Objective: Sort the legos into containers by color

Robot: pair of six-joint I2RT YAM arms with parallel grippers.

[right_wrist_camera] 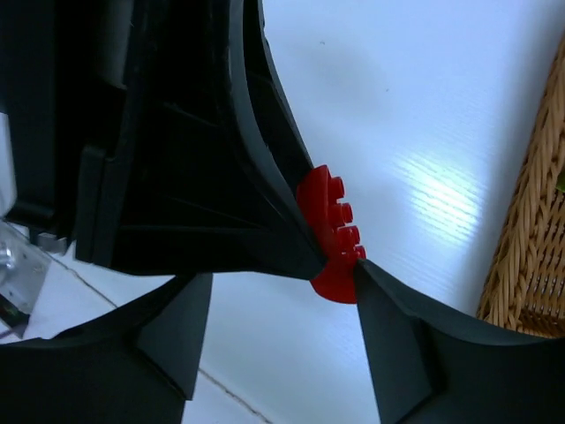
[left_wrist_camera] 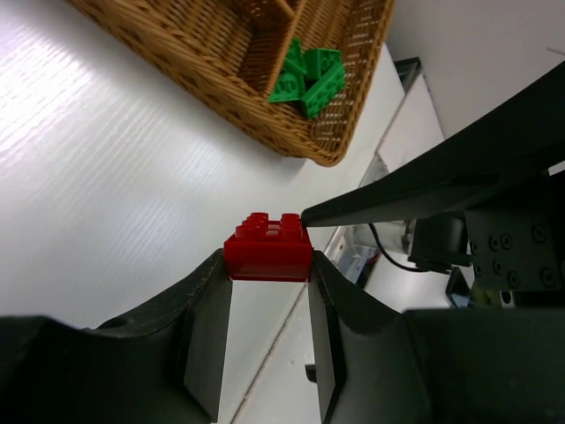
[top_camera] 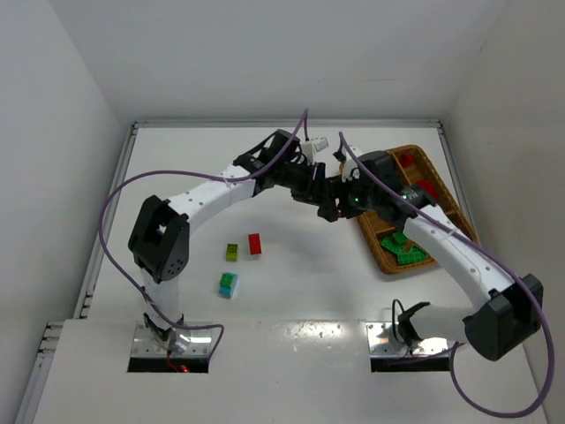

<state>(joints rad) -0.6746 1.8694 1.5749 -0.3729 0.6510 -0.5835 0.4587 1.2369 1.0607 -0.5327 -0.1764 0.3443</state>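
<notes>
My left gripper (top_camera: 323,200) is shut on a red lego (left_wrist_camera: 267,250), held by its sides above the table just left of the wicker tray (top_camera: 381,256). My right gripper (top_camera: 342,200) faces it with its jaws wide open. In the right wrist view the red lego (right_wrist_camera: 332,231) and the left finger sit between my right fingers, and my right-hand fingertip (right_wrist_camera: 364,276) touches the lego's studded side. Dark green legos (top_camera: 404,247) lie in the tray's near compartment, and red legos (top_camera: 409,161) lie in a far one. The gripper's own midpoints show in the wrist views: left gripper (left_wrist_camera: 267,265), right gripper (right_wrist_camera: 282,276).
Three loose legos lie on the table to the left: a yellow-green one (top_camera: 231,252), a red one (top_camera: 255,244) and a cyan-and-green one (top_camera: 229,283). The tray's woven wall (left_wrist_camera: 221,79) and its green legos (left_wrist_camera: 307,75) lie just beyond the left gripper.
</notes>
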